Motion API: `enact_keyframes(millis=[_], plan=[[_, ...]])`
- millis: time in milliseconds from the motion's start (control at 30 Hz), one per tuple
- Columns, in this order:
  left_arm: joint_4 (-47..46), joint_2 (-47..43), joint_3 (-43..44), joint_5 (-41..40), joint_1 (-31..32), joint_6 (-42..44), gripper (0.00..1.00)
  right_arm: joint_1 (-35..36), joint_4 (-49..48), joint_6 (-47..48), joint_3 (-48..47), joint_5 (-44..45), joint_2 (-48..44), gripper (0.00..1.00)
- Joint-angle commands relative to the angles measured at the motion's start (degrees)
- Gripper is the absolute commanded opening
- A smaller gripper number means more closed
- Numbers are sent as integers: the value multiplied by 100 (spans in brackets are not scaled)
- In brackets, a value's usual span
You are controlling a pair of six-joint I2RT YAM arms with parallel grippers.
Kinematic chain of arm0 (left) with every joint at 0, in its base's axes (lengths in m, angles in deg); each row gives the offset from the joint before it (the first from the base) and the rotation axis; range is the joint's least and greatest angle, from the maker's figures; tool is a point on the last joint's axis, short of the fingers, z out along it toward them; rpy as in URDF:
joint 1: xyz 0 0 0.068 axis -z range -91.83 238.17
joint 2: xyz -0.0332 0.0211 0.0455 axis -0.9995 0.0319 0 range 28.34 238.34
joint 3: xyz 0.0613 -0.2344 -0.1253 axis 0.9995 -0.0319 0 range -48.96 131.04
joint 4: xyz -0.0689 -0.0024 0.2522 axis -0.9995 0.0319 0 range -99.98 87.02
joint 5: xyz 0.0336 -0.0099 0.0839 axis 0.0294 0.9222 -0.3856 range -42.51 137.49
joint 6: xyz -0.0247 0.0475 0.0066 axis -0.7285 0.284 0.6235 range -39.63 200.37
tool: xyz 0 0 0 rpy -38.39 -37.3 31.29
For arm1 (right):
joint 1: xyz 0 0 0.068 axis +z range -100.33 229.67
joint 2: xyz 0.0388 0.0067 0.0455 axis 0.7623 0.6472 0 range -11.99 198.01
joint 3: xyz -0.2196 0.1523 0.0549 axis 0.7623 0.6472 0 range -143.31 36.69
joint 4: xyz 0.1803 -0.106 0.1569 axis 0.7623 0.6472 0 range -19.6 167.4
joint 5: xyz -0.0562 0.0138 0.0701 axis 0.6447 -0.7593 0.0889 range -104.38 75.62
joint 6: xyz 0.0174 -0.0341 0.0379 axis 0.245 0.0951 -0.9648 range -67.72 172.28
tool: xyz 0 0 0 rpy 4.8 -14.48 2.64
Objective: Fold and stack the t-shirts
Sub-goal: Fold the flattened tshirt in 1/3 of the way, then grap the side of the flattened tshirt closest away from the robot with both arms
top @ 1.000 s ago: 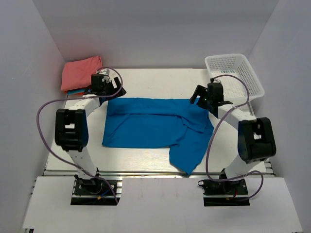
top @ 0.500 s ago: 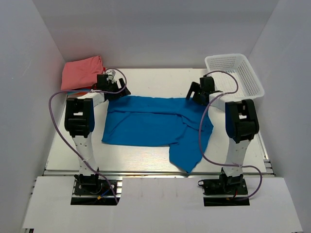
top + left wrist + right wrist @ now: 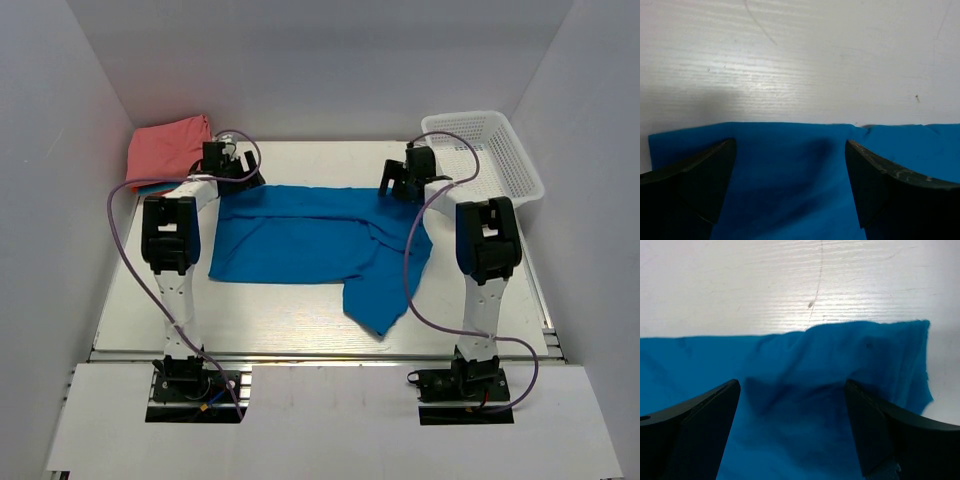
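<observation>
Both spread wide, gripping nothing: left claw (image 3: 790, 150), right claw (image 3: 792, 390); blue t-shirt (image 3: 300, 240) edge between fingers, on desk (image 3: 280, 320); suggest lowering together, pinching evenly, holding edge taut

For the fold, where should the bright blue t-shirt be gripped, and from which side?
Grip the blue t-shirt along its far edge, near each far corner, one per arm, coming down from above. That edge lies flat on the table, and the open left tool and right tool straddle it.
</observation>
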Motion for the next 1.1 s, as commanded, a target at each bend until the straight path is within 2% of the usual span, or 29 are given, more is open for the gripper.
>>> enact_keyframes(millis=[0, 100, 167, 267, 300, 367, 400, 433, 500, 567, 733, 767, 967, 1067], plan=[[276, -671, -182, -329, 27, 277, 100, 183, -229, 835, 168, -75, -880, 90], [529, -1260, -182, -391, 79, 357, 100, 385, -625, 1179, 774, -57, -1689, 90], [584, -1812, -470, -462, 79, 357, 100, 508, -416, 1214, 977, -109, -2179, 90], [645, -2525, -1330, -523, 79, 182, 100, 736, 68, 1188, 1362, -215, -2716, 90], [697, -3067, -1881, -584, 79, 111, 100, 781, 69, 1153, 1712, -398, -2988, 90], [776, -3641, -2490, -935, 79, -291, 100, 1017, 112, 978, 2040, -531, -3270, 90], [951, -3905, -3076, -1084, 79, -494, 100, 1088, 165, 803, 2433, -549, -3620, 90], [1066, -4429, -3334, -1434, 79, -679, 100, 1211, 418, 766, 2541, -619, -3711, 90], [1224, -4898, -4105, -1778, 79, -1265, 100, 1421, 761, 679, 2856, -698, -4052, 90], [1374, -5390, -4530, -1946, 79, -1375, 100, 1651, 1138, 643, 3086, -742, -4273, 90], [1857, -5937, -5454, -2148, 79, -1682, 100, 2213, 1825, 301, 4104, -839, -5001, 90], [1919, -6025, -5681, -2245, 79, -1743, 100, 2266, 2209, 222, 4168, -830, -5091, 90], [1226, -6684, -6675, -2114, 79, -1929, 93, 2512, 2854, -393, 4792, -505, -6022, 90], [1024, -6685, -6747, -2114, 27, -1929, 90, 2565, 2934, -640, 5081, -488, -6303, 90]])
